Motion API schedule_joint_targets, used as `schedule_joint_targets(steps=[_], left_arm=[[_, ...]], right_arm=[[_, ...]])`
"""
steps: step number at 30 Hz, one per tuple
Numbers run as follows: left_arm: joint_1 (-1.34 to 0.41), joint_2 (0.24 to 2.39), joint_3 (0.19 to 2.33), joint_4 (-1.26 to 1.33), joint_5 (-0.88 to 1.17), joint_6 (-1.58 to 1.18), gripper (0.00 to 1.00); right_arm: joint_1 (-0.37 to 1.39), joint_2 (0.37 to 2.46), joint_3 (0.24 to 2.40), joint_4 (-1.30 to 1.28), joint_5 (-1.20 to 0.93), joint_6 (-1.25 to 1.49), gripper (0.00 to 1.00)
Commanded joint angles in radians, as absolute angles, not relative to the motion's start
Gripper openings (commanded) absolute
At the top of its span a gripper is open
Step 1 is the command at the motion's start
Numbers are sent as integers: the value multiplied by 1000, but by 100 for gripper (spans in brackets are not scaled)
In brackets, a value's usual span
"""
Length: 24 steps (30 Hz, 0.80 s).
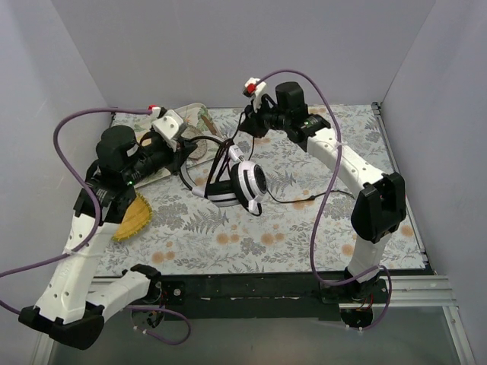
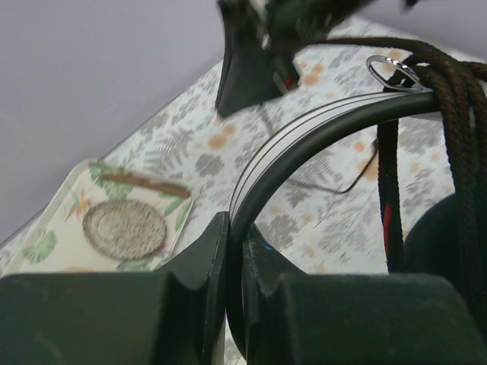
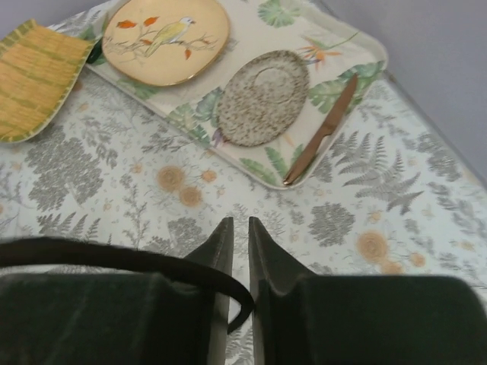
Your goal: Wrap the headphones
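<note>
Counter [image 1: 304, 239] is covered w/ a pale cloth printed in grey ferns & orange flowers. Plain grey-lilac walls [image 1: 228, 46] box it in on three sides. A black rail [image 1: 251, 289] runs along the near edge by the arm bases.

Far-left corner has a leaf-print rectangular tray [image 3: 358, 46]. On it are a round yellow plate w/ a bird [image 3: 166, 34], a speckled grey dish [image 3: 262, 97] & a copper-coloured knife [image 3: 319, 133] just beside the dish. A yellow woven mat [image 3: 34, 84] lies on the cloth just beside the tray.

White-and-black over-ear headphones [image 1: 247, 182] are approx mid-counter, btwn the two arms. Left hand [image 2: 234, 230] is clamped on the thin curved headband [image 2: 319, 122], a finger tight on either side. Right hand [image 3: 237, 228] is over the far half, fingers almost together. The thin black cable [image 3: 114, 255] crosses its left finger & drops into the slit, so it looks pinched there.

The ear cups hang clear of the cloth. Hard to read: from the left wrist, one cup is only a dark bulge cut off at the right edge. Dark braided strands [image 2: 449, 91] & a small metal ring [image 2: 389, 72] on the band are blurred. From above, the left fingertips are visible at the headband.
</note>
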State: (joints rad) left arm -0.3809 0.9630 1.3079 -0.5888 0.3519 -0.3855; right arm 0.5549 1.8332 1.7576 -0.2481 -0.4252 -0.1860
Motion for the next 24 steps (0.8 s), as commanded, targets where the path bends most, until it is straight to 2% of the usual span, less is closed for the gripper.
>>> schedule_joint_targets(steps=[1,6,11,13,20,22,24], left_arm=[[-385,972,1474,-551,535,-596,0],[-384,1043,1618,-499,477,-712,0],[-371,1075,1701,-473,333,-765,0],[-370,1088,1729,-468,292,-772,0],[-345,1106,1815,-449,153,-851,0],[-336,1106,1830,-453,152,-882,0],[-319,1106,1847,-460,123,-920,0]], right_arm=[[532,1766,1554,72,-618,-56,24],[554,1763,1329,330,-667,43,34],[584,1717,1116,513,-528,54,37],[584,1703,1025,543,-490,63,38],[606,1733,913,541,-378,72,40],[612,1749,890,567,-373,84,40],[620,1759,885,574,-371,92,28]])
